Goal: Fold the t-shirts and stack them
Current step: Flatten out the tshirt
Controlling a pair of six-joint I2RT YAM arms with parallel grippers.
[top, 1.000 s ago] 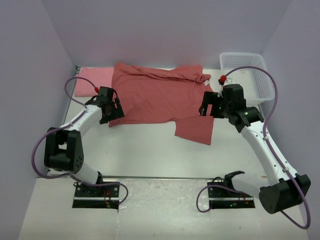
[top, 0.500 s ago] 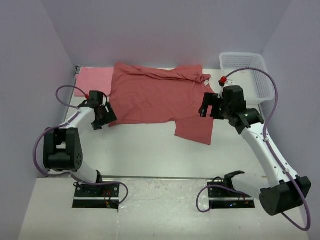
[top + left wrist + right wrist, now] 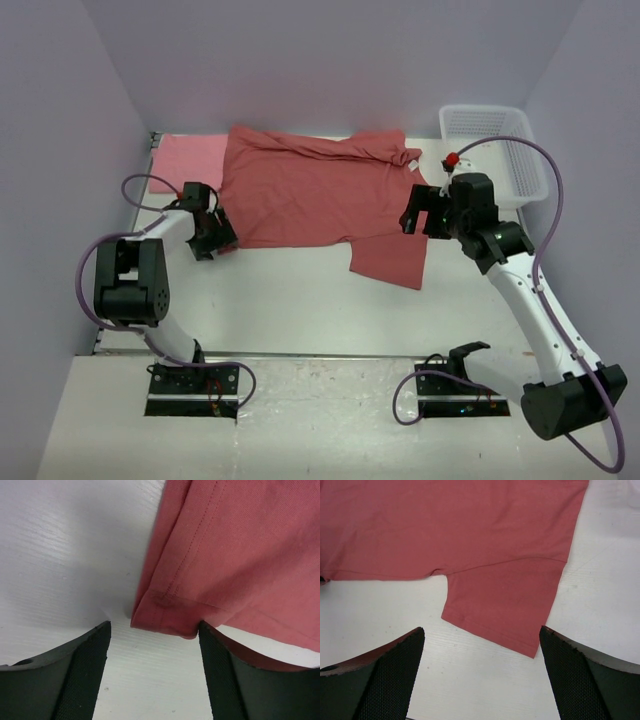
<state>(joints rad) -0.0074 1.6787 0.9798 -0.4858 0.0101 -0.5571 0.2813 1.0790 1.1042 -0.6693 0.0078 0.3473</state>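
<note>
– Brick-red t-shirt (image 3: 310, 195) lies spread over the back of the bench (image 3: 300, 300), w/ the pink t-shirt (image 3: 185, 160) flat at the far-left corner beside it.
– Left fingers (image 3: 85, 670)?
– Apart, low on the bench, near-left hem corner between them. Right fingers (image 3: 375, 680) wide apart above the near sleeve, holding nothing.
– Then centre that corner and get under both layers before pinching; otherwise prob. only the top layer lifts.
</note>
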